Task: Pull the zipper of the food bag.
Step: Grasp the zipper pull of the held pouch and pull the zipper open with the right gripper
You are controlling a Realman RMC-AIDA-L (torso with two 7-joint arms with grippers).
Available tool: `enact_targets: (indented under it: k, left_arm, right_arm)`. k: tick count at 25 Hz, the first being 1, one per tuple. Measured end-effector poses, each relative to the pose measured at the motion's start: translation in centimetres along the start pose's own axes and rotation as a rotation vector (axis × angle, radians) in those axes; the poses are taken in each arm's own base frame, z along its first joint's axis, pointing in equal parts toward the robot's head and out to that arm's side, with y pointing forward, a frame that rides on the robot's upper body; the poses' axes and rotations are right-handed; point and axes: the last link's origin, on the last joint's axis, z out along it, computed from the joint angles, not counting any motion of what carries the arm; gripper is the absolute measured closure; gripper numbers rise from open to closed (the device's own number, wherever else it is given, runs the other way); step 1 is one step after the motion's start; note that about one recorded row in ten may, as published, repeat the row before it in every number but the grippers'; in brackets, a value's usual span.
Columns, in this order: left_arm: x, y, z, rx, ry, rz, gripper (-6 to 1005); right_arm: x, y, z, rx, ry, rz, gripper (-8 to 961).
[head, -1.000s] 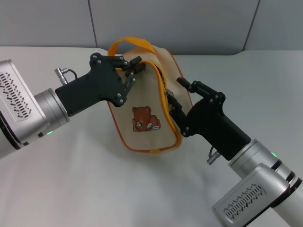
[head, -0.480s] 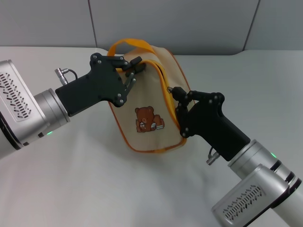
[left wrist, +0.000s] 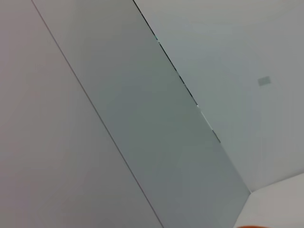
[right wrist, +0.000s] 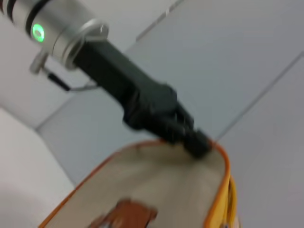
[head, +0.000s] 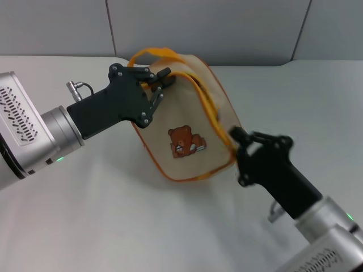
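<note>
**Bag pinched at its top corner while the zip line is drawn toward the lower right**

Nearest the camera, at the lower right of the head view, the right gripper (head: pixel 233 136) reaches up and left to the near end of the zipper (head: pixel 211 112). Its fingertips meet the tape just below the middle of the frame, at the bag's lower right corner; whether they are clamped on the pull tab cannot be told.

The food bag (head: pixel 184 122) sits at the centre of the frame on the white table (head: pixel 113 215), tilted, its bear patch (head: pixel 186 141) facing the camera. The yellow-orange zip tape runs along its right-hand edge.

Farther back, the left gripper (head: pixel 160 79) comes in from the left, its fingers closed on the bag's upper left corner, just under the orange strap handle (head: pixel 156 53). The right wrist view shows that same pinch (right wrist: pixel 199 142) on the bag's top corner (right wrist: pixel 166 185).
</note>
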Motion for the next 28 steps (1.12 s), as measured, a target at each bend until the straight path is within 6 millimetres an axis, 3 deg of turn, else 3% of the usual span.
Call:
enact_targets:
  k: [3, 10, 21, 28]
  left_arm:
    - [0.0, 0.0, 0.0, 0.0, 0.001, 0.001, 909]
    - [0.1, 0.0, 0.2, -0.005, 0.002, 0.002, 905]
    - [0.1, 0.2, 0.7, -0.016, 0.005, -0.004, 899]
    - [0.1, 0.2, 0.7, -0.011, 0.008, -0.004, 895]
  right_arm:
    - [0.8, 0.6, -2.2, 0.016, 0.07, 0.032, 956]
    - [0.9, 0.5, -3.5, 0.049, 0.087, 0.04, 955]
    - [0.8, -1.8, -0.9, 0.091, 0.003, -0.054, 789]
    - [1.3, -1.1, 0.4, 0.015, 0.036, -0.075, 625]
